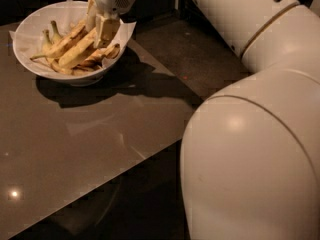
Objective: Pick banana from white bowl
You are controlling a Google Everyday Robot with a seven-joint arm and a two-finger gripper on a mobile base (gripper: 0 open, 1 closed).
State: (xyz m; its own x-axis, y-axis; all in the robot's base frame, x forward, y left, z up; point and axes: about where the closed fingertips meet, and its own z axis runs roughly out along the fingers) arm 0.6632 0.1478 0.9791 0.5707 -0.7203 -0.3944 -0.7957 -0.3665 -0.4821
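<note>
The white bowl (24, 30) lined with white paper stands at the table's far left corner and holds several bananas. The banana (75, 54), long, thick and yellow, lies slanted in the bowl with its right end raised. My gripper (99, 28) reaches down into the bowl's right side and is closed around that raised end, one finger on each side. The banana's lower end still rests among the other fruit.
A thinner curved banana with a green stem (50, 40) and small brownish pieces (112, 51) lie in the same bowl. The glossy brown table (100, 134) ends at an edge running diagonally to the right. My large white arm (250, 134) fills the right half of the view.
</note>
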